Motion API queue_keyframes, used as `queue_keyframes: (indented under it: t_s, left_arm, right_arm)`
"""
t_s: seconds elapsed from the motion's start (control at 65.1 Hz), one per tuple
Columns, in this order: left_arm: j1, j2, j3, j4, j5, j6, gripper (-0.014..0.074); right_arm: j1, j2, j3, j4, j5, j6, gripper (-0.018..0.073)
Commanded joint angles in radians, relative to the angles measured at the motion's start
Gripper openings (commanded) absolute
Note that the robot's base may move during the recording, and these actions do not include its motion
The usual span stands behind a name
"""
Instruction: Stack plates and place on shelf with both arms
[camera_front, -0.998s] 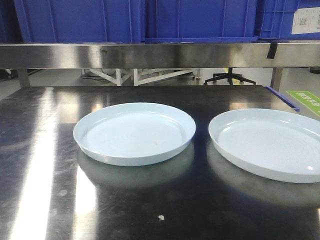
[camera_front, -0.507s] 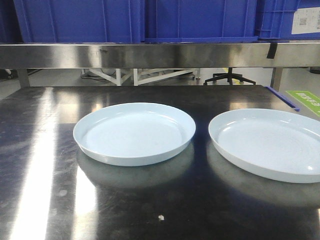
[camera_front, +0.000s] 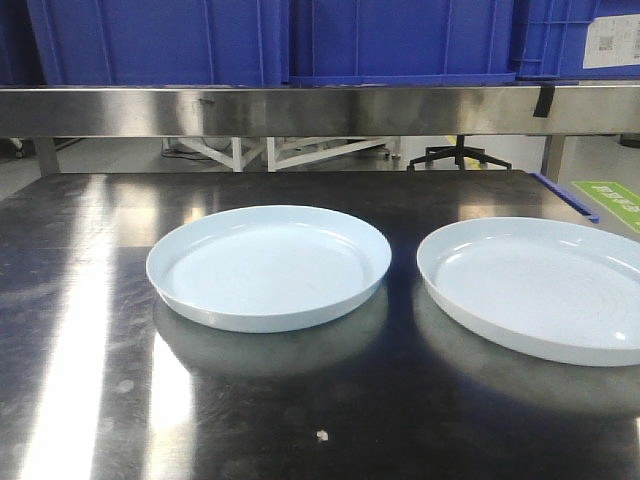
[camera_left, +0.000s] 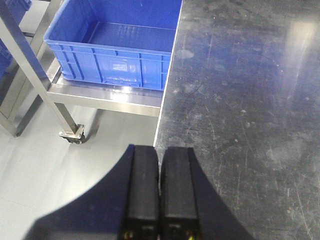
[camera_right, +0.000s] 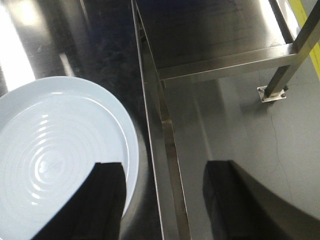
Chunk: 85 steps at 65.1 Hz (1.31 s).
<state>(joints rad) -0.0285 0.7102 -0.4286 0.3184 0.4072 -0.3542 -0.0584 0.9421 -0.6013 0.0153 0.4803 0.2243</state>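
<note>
Two pale bluish-white plates lie side by side on the dark tabletop (camera_front: 330, 420), the left plate (camera_front: 270, 265) and the right plate (camera_front: 535, 290), apart from each other. Behind them runs the steel rail of the shelf (camera_front: 300, 108). Neither gripper shows in the front view. My left gripper (camera_left: 160, 149) is shut with nothing in it, hovering at the table's left edge. My right gripper (camera_right: 165, 163) is open and straddles the table's right edge; its left finger (camera_right: 107, 200) hangs over the right rim of a plate (camera_right: 55, 140).
Big blue crates (camera_front: 400, 40) stand on the shelf above the rail. Another blue crate (camera_left: 115, 50) sits on a low steel rack left of the table. A steel lower frame and leg (camera_right: 275, 80) lie beyond the table's right edge.
</note>
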Motion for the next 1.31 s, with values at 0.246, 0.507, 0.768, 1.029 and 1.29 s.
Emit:
queue_keyframes:
  t_s: [0.246, 0.507, 0.768, 1.029, 1.29]
  left_arm:
    - [0.002, -0.003, -0.029, 0.01, -0.066, -0.009, 0.0083]
    - [0.002, -0.003, -0.029, 0.01, -0.066, -0.009, 0.0082]
    - [0.002, -0.003, -0.029, 0.01, -0.066, -0.009, 0.0082]
    - [0.002, -0.003, -0.029, 0.01, -0.066, -0.009, 0.0082]
    - [0.002, -0.003, -0.029, 0.01, -0.066, -0.009, 0.0082]
  right_arm:
    - [0.028, 0.102, -0.039, 0.016, -0.077, -0.007, 0.0466]
    - [0.028, 0.269, -0.059, 0.016, -0.18, -0.007, 0.0466]
    - [0.031, 0.366, -0.163, 0.016, -0.127, -0.007, 0.0466]
    - [0.04, 0.424, -0.181, 0.016, -0.118, -0.007, 0.0466]
    - [0.042, 0.456, -0.181, 0.016, -0.117, -0.007, 0.0466]
